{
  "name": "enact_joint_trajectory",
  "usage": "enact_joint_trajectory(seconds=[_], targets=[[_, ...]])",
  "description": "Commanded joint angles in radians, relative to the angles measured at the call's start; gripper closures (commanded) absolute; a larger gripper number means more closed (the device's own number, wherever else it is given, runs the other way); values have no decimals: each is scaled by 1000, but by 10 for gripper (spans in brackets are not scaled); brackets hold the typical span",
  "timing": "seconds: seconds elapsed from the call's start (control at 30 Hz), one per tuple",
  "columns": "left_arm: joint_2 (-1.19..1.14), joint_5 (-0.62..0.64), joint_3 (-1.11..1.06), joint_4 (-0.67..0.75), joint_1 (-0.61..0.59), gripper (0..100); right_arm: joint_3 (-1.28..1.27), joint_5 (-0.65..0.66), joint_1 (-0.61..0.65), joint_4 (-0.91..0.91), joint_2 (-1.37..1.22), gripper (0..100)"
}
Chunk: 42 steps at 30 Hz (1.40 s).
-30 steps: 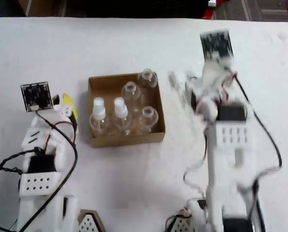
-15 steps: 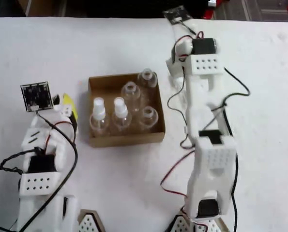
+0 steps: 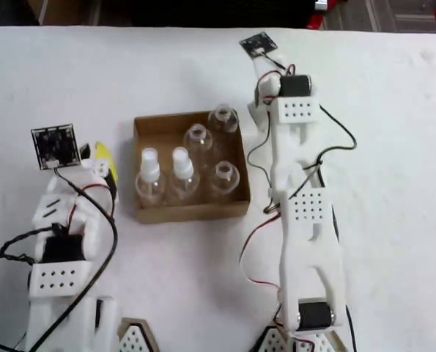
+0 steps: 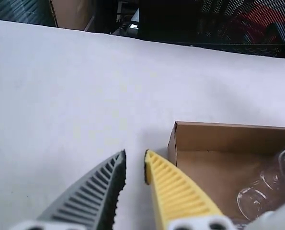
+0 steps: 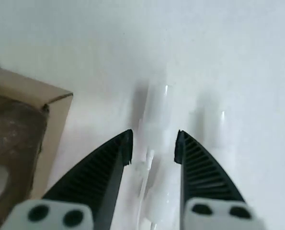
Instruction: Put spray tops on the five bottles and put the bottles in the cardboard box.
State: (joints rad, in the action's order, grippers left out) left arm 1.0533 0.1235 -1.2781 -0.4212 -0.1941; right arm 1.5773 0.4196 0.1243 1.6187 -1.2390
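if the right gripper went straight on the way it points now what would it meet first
Most likely the white spray top lying on the table, in line with the gap between the right gripper's open fingers. Depth is unclear.

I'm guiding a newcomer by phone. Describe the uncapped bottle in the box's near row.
Find the cardboard box between the two arms. Its row nearest the arm bases holds three bottles; this bottle stands at the right arm's end. Its two neighbours wear spray tops; it has none.

the right arm has stretched out far, and its gripper now hangs over a spray top beside the cardboard box.
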Motion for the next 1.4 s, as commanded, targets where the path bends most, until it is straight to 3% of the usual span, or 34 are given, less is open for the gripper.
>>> enact_joint_trajectory(seconds=[0.0,0.4,0.53,0.7,0.73,1.37], targets=[[-4,-11,6,25,12,932,83,12,1,-41,-19,868],[-4,-11,6,23,15,932,83,18,-4,-137,-117,868],[-4,-11,6,23,16,932,83,135,12,-159,-162,872],[-4,-11,6,23,16,932,87,149,16,-160,-153,992],[-4,-11,6,23,16,932,87,149,16,-159,-140,974],[-4,-11,6,25,16,932,86,115,33,74,545,983]])
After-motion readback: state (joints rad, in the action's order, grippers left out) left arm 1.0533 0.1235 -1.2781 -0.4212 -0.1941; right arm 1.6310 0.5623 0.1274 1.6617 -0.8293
